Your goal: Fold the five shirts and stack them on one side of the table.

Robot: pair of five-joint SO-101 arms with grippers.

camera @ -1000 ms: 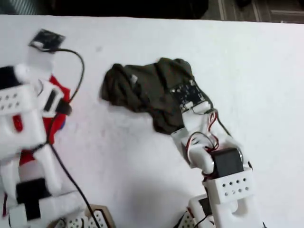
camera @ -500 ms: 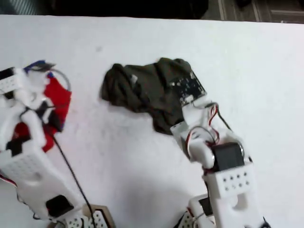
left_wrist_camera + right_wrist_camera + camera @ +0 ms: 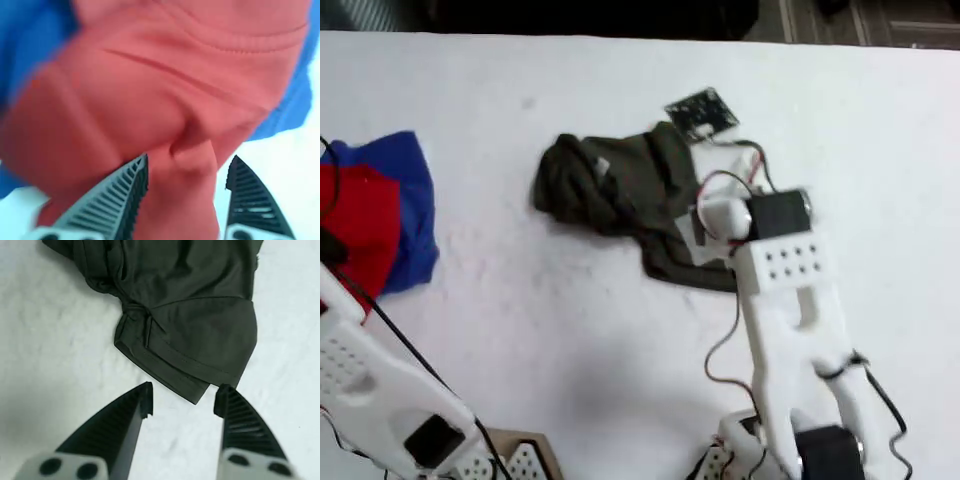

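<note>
My right gripper [image 3: 184,392] has its jaws apart with nothing between them but bare table [image 3: 50,365]. It hangs just short of the dark olive shirt [image 3: 190,305]. The nearest corner of the stitched hem points in between the two tips without touching either. My left gripper [image 3: 189,162] is also spread, with a raised fold of the red shirt [image 3: 150,90] bunched between the jaws. I can't tell whether either jaw is pressing on the cloth. The blue shirt [image 3: 30,30] lies under the red one and shows on both sides of it.

From above, the olive shirt is a crumpled heap near the middle of the table. Its long axis runs across the table, slanting from far-left to near-right, and the right arm [image 3: 785,290] covers its near-right end. My wrist camera gives me the hem and a twisted knot of folds. The high view gives me most of the outline.

The red and blue shirts lie at the table's left edge, well apart from the olive one. The left arm [image 3: 370,385] slants across the near-left corner. Open white table lies between the two piles, and there is more beyond the olive shirt up to the far edge.
</note>
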